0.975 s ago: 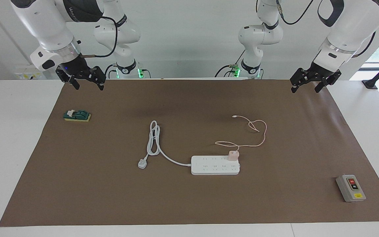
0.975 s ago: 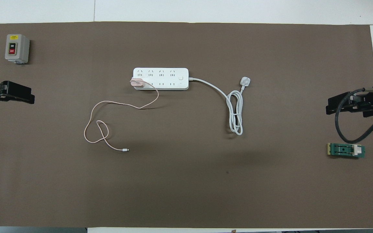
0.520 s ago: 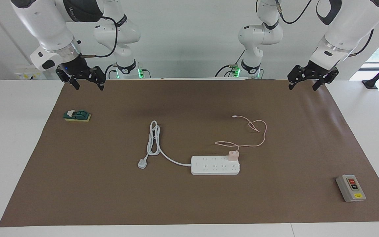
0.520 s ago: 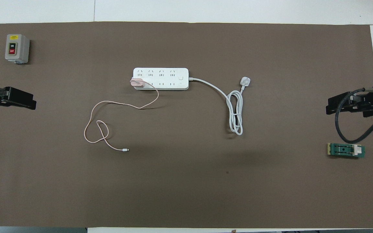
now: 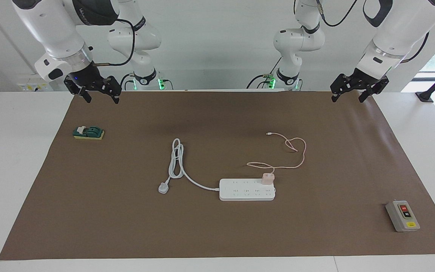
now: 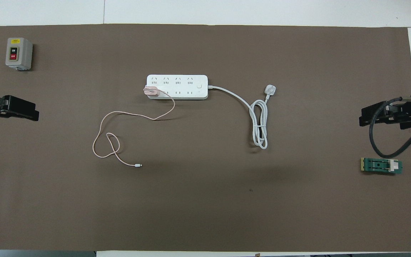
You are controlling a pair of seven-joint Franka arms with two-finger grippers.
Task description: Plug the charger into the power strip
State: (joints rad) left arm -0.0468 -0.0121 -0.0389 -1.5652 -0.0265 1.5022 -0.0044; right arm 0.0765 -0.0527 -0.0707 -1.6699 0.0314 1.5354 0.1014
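Brown mat (image 5: 217, 230) covers most of a white table (image 5: 17, 158), pale wall at the robots' end. Left gripper (image 5: 349, 93) hangs in the air over the mat about midway between front and back, twd the left arm's end of the table; its fingers (image 5: 333, 99) are spread wide w/ nothing between them. Right gripper (image 5: 98, 95) hangs likewise over the mat at the right arm's end, fingers (image 5: 116, 99) spread wide, also holding nothing. Both arms wait. Strip (image 5: 247, 189) lies flat mid-mat, well apart from both sets of fingers and below them, roughly between the two. Charger (image 5: 267, 178) stands upright in the strip's end socket on the row nearer the robots, at the end twd the left fingers. Its pink cable (image 5: 300, 151) loops over the mat twd the robots, white tip (image 5: 268, 133) lying free. Strip's cord (image 5: 178, 158) runs off twd the right fingers, coiled, plug (image 5: 163, 187) loose on the mat. Green block (image 5: 88, 133) sits almost under the right fingers. Grey switch box (image 5: 402, 215) sits at the left arm's end, farthest from the robots.
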